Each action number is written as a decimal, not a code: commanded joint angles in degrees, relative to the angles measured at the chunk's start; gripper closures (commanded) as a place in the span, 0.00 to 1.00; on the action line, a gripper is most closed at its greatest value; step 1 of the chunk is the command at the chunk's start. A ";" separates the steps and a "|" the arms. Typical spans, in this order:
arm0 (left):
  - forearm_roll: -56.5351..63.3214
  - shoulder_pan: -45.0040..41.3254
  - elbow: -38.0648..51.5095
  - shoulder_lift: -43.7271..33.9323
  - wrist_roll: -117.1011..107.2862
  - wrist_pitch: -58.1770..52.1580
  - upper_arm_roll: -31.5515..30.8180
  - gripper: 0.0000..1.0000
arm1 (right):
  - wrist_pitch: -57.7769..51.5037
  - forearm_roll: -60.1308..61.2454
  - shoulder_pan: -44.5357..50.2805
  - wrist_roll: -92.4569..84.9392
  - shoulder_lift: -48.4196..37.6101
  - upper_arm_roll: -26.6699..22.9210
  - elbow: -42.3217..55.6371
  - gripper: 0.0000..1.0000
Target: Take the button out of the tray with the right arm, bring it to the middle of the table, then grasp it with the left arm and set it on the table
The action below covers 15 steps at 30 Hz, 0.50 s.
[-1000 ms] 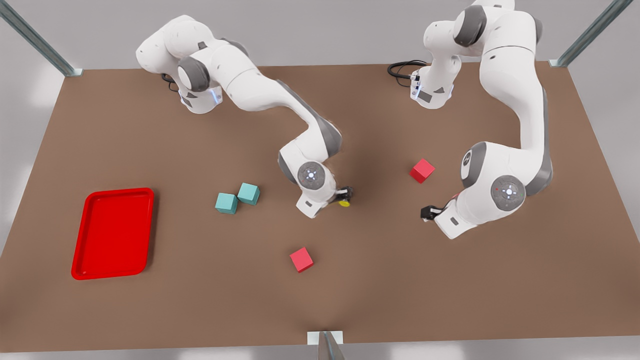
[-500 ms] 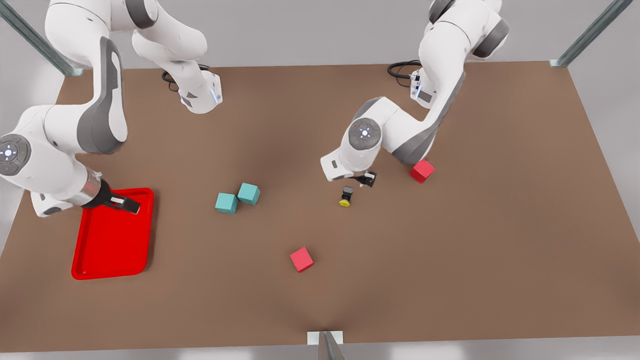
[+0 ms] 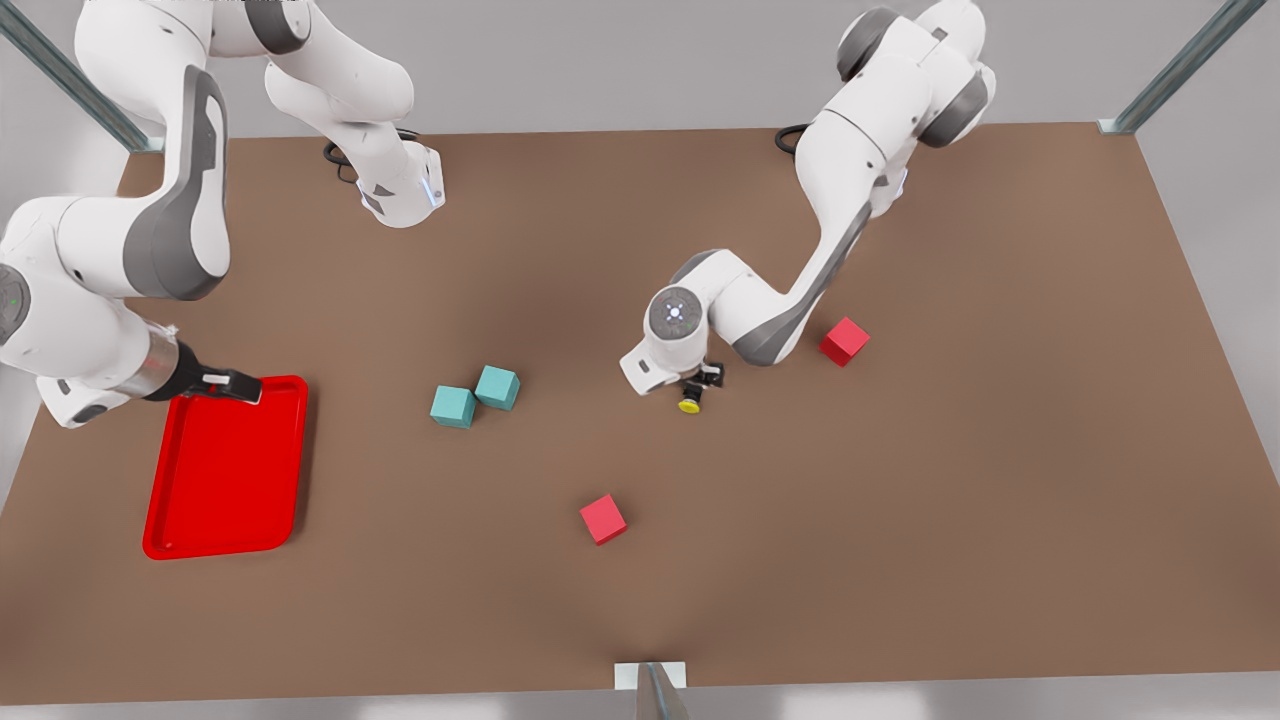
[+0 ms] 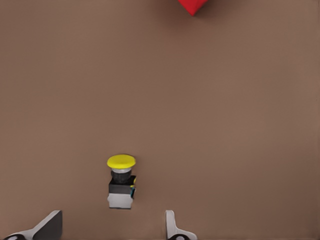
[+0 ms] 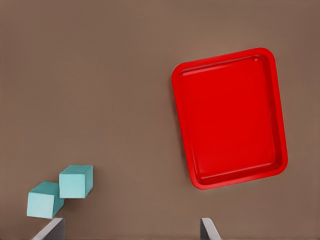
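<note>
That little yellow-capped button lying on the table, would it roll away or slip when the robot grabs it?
The button lies on its side on the table. Its round yellow cap might let it rock, but the boxy black body probably stops it rolling. Being so small between the left gripper's open fingers, it could twist or slip if caught off-centre. It looks rigid.

Red cube [image 4: 192, 6] cut off

Bright red tray [image 3: 225, 470] on a brown table [image 3: 950, 500]; yellow-capped black button [image 3: 690, 402]; two teal cubes [image 3: 475, 396]; two red cubes [image 3: 603, 519].
</note>
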 commanded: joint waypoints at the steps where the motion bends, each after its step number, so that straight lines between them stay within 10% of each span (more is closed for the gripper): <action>1: 0.32 -0.88 0.35 0.43 0.08 1.90 -0.02 0.00 | -0.13 0.09 -0.31 -7.01 0.12 0.01 0.02 0.00; 15: 6.12 0.53 -8.53 1.58 -1.24 6.38 0.15 0.00 | 6.11 -0.17 1.80 -6.39 2.40 0.45 0.02 0.00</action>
